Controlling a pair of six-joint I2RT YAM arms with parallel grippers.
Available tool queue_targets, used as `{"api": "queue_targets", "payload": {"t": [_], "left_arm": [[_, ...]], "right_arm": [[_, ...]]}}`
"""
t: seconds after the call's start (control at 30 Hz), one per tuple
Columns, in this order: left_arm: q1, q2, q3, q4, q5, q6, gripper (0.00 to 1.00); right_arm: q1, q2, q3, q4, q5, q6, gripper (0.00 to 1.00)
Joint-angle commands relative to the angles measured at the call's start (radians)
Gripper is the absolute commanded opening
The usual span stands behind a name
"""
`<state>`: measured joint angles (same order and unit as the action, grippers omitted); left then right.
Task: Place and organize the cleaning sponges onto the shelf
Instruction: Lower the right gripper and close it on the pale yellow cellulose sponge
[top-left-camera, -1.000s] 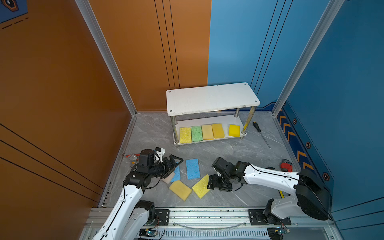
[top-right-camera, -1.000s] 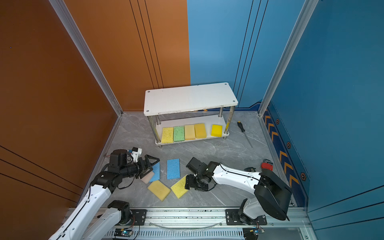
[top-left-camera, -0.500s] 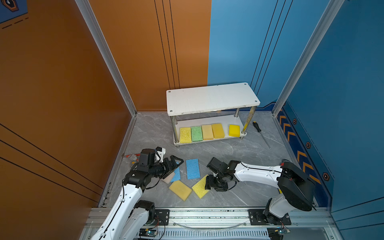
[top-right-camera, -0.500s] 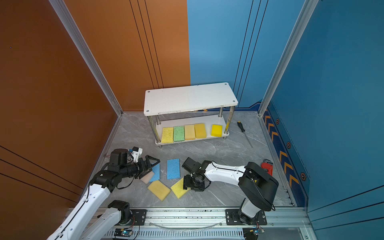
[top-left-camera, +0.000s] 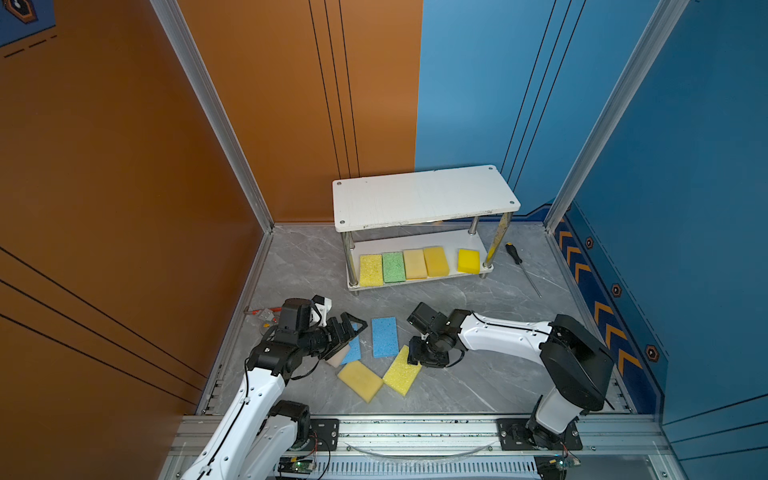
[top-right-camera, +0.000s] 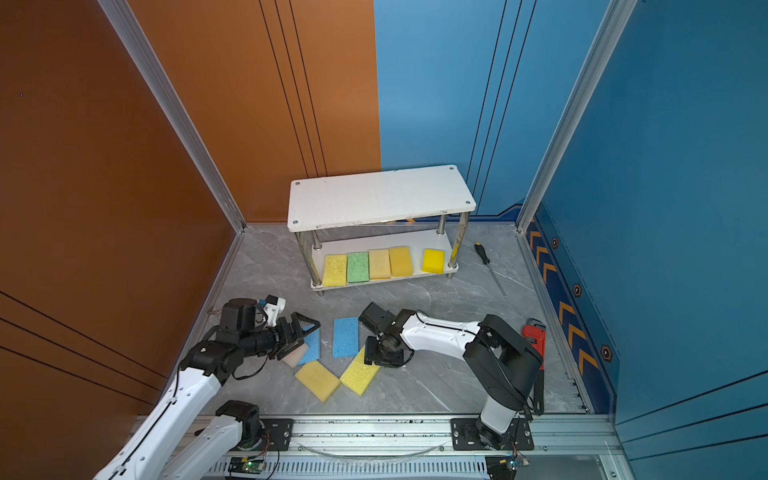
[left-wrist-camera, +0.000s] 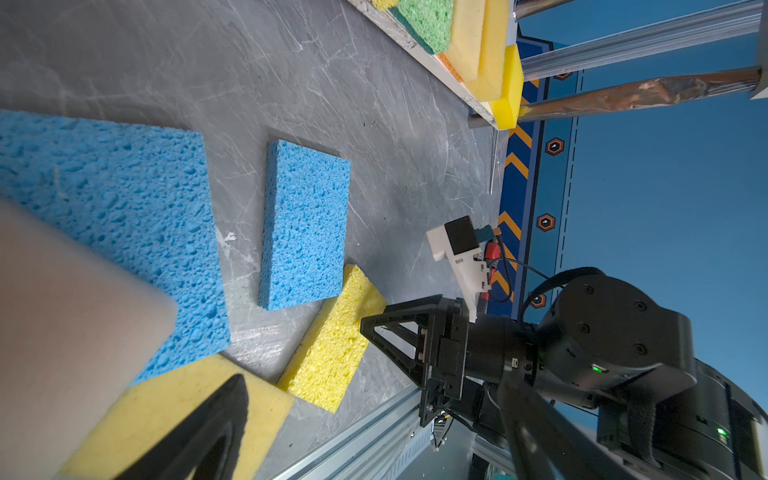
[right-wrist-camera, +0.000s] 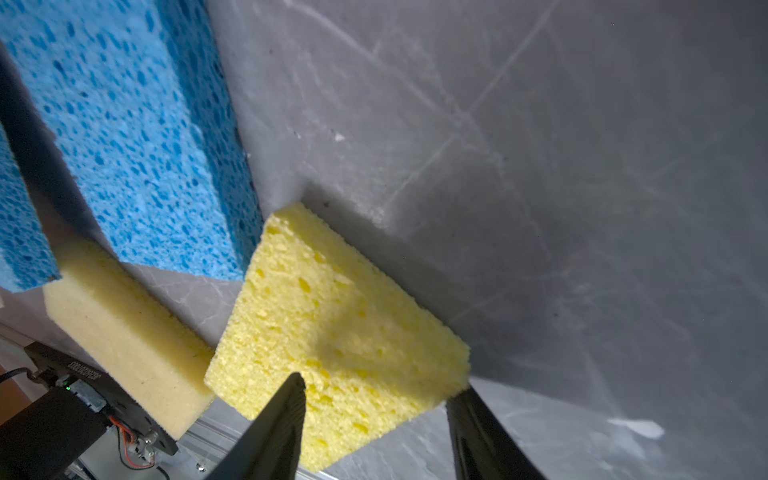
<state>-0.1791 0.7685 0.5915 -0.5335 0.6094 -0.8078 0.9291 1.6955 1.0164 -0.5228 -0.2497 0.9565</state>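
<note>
The shelf (top-left-camera: 424, 195) stands at the back, with several sponges in a row on its lower board (top-left-camera: 395, 244). On the floor lie a blue sponge (top-left-camera: 384, 336), a second blue one (top-left-camera: 354, 350), a whitish-pink one (top-left-camera: 337, 358), a pale yellow one (top-left-camera: 360, 380) and a bright yellow one (top-left-camera: 399, 374). My left gripper (top-left-camera: 352, 336) hangs open over the whitish-pink and second blue sponges. My right gripper (right-wrist-camera: 376, 382) straddles one end of the bright yellow sponge (right-wrist-camera: 332, 316). Its jaws stand partly closed, one finger (right-wrist-camera: 465, 411) touches the sponge's edge, and the sponge rests on the floor.
A screwdriver (top-left-camera: 519, 266) lies to the right of the shelf. A red pipe wrench (top-right-camera: 536, 336) lies by the right wall. A small red-handled tool (top-left-camera: 262, 312) sits against the left wall. The metal rail (top-left-camera: 415, 428) runs along the front edge.
My right gripper has shifted left onto the bright yellow sponge's end and its jaws have narrowed around it. The left arm has hardly moved.
</note>
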Motion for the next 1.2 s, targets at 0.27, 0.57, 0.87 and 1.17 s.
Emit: {"api": "queue_targets", "payload": {"t": [0.27,0.57,0.87,1.17], "left_arm": [[0.006,-0.021,0.01,-0.023,-0.01,0.01,0.95],[0.014,-0.025,0.005,-0.023,-0.007,0.004,0.95],[0.016,-0.024,0.01,-0.023,-0.008,0.0,0.95],[0.019,-0.047,-0.012,-0.025,0.001,-0.016,0.95]], "right_arm": [[-0.013,0.056,0.061,-0.069,0.07,-0.042,0.44],[-0.026,0.05,0.079,-0.071,0.121,-0.067,0.53],[0.016,0.002,0.045,-0.077,0.041,-0.051,0.61],[0.07,0.018,0.033,-0.097,0.026,-0.046,0.61]]}}
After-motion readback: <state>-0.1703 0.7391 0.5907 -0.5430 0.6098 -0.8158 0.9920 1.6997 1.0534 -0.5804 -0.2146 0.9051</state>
